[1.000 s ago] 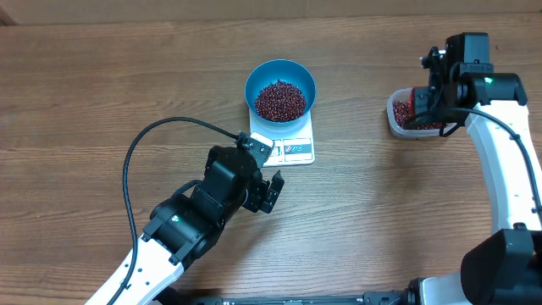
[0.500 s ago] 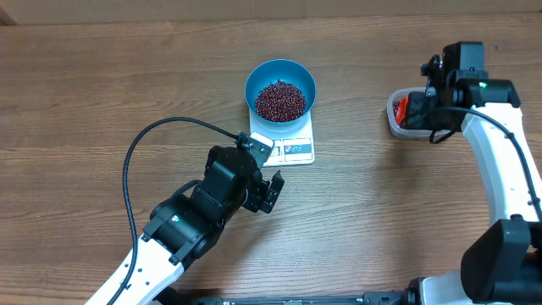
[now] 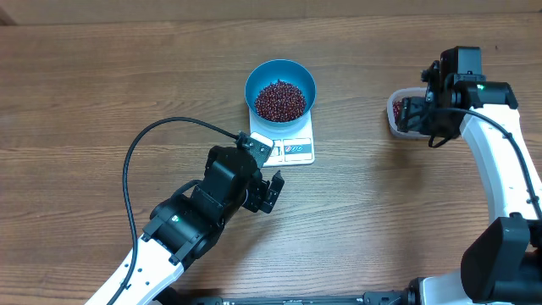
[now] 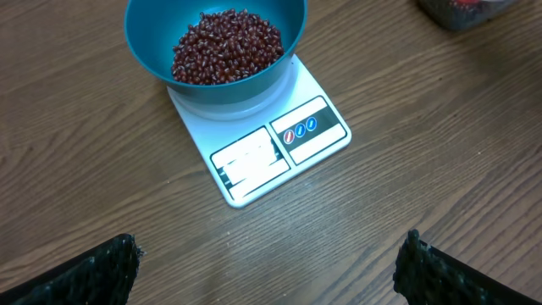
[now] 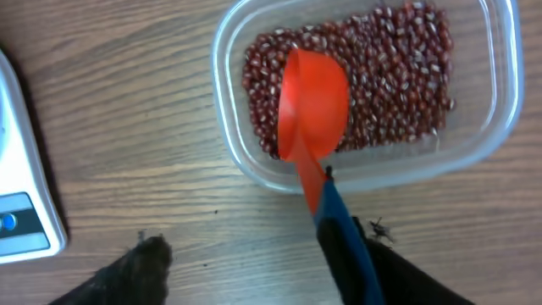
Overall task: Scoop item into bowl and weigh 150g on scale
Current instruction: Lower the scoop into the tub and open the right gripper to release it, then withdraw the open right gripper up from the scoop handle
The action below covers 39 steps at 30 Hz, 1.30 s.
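The blue bowl stands on the white scale and holds a heap of dark red beans; the left wrist view shows bowl, beans and scale too. My left gripper hovers open just in front of the scale, nothing between its fingers. At the right, my right gripper stands open over the clear tub of beans. A red scoop lies on those beans, its blue handle leaning against my right finger.
The clear tub sits at the table's right, well apart from the scale. The left arm's black cable loops over the wood to the left. A corner of the scale shows in the right wrist view.
My right gripper has opened from shut and released the scoop, which now rests in the tub. The right wrist shifted slightly. The left arm has not moved.
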Available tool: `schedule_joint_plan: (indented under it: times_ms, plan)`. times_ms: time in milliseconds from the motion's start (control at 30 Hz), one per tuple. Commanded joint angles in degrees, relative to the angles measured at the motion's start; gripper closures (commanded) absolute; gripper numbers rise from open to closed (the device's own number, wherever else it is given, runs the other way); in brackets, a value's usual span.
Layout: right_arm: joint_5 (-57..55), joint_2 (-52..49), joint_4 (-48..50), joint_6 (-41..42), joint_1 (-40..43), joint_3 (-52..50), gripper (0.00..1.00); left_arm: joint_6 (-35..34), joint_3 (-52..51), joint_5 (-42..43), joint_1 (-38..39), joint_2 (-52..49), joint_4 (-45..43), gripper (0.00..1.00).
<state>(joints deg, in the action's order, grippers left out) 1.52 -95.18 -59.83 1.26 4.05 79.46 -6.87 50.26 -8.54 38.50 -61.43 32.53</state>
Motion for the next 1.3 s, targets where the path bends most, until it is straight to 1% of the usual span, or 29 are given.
schedule_joint_plan:
  times_ms: [0,133,167,200,233,667,933,1267]
  plan:
    - [-3.0,-0.3,-0.8,0.0,0.2,-0.4,0.21,0.9,0.0,0.7,-0.2,-0.4,-0.2,0.0]
    - [-6.3,-0.3,-3.0,0.0,0.2,-0.4,0.11,0.9,0.0,0.7,-0.2,-0.4,-0.2,0.0]
    - [-7.0,-0.3,-3.6,0.0,0.2,-0.4,0.08,0.9,0.0,0.7,-0.2,-0.4,-0.2,0.0]
    - [-7.5,-0.3,-4.1,0.0,0.2,-0.4,0.02,0.9,0.0,0.7,-0.2,-0.4,-0.2,0.0]
    - [-8.0,-0.3,-4.6,0.0,0.2,-0.4,0.0,0.9,0.0,0.7,-0.2,-0.4,-0.2,0.0]
    - [-8.6,-0.3,-7.0,-0.1,0.2,-0.4,0.0,0.9,0.0,0.7,-0.2,-0.4,-0.2,0.0]
    - [-8.5,-0.3,-6.5,-6.0,0.2,-0.4,0.0,0.9,0.0,0.7,-0.2,-0.4,-0.2,0.0]
    - [-8.3,-0.3,-6.3,-6.0,0.2,-0.4,0.0,0.9,0.0,0.7,-0.2,-0.4,-0.2,0.0]
